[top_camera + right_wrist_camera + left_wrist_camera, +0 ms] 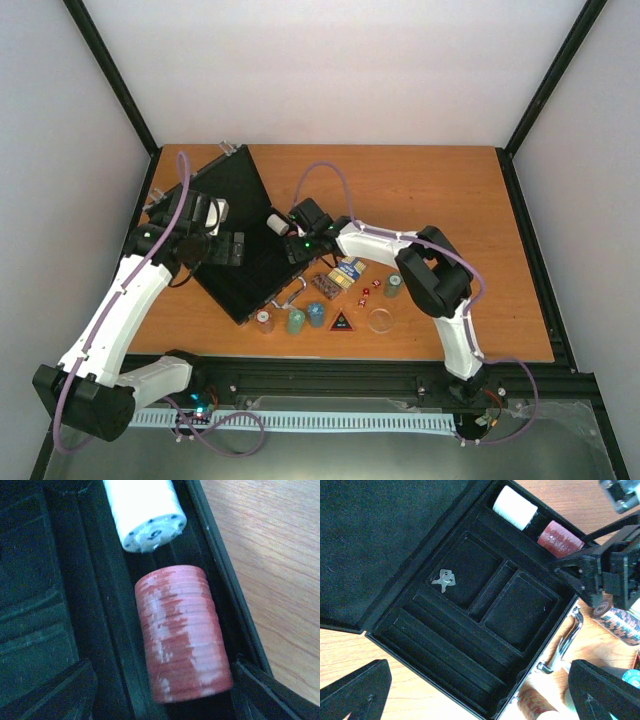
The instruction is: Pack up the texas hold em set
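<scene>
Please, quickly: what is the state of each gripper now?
Left gripper: open, empty.
Right gripper: open around the red chip stack, not clamped on it.

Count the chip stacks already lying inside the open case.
2, both in the same edge slot: a white stack, then a red stack beside it. The right tool may hide more.

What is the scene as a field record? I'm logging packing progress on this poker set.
case: open
chip slot: white chip stack, red chip stack, both on their sides
card compartment: keys
right gripper: open, straddling the red chip stack
left gripper: open, above the case, empty
on table: card deck, red dice, black triangle, clear disc, blue chip stack, green chip stack
</scene>
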Available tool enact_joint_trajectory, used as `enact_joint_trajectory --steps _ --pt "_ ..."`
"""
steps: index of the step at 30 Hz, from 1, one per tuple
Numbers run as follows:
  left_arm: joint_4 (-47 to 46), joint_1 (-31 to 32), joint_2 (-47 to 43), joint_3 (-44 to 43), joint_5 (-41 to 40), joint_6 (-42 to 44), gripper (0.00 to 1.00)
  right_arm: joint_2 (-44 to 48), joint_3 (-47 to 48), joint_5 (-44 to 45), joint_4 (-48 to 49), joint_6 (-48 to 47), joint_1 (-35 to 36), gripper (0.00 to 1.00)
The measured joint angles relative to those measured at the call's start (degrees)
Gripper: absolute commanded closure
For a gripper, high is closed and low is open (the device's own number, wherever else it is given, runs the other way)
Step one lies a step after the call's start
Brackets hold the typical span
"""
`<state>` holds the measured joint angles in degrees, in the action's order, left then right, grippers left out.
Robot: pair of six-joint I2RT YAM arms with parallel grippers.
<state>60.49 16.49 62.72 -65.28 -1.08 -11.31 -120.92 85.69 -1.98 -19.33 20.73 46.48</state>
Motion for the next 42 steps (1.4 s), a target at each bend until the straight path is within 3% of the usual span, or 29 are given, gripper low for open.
enact_joint_trajectory --steps 6,14,21,27,42 --pt "-0.02 0.00 0.00 0.48 0.09 -0.02 0.00 5.60 -2.99 0.13 -2.32 -1.31 -0.04 0.18" --pt "-0.02 0.00 0.00 0.50 0.04 -0.02 0.00 9.55 1.36 3.13 -7.58 -3.72 -0.24 0.00" --pt "-0.02 0.00 0.00 0.50 -0.02 -0.02 0.00 9.49 5.18 7.67 -18.27 -4.02 -4.48 0.00" --pt "-0.04 0.00 0.02 0.50 0.00 -0.02 0.00 9.49 4.92 9.07 -25.35 -8.17 -10.21 0.13" --pt "-0.28 0.00 1.09 0.50 -0.26 -0.02 0.00 4.87 6.27 3.21 -27.36 -13.84 -5.25 0.11"
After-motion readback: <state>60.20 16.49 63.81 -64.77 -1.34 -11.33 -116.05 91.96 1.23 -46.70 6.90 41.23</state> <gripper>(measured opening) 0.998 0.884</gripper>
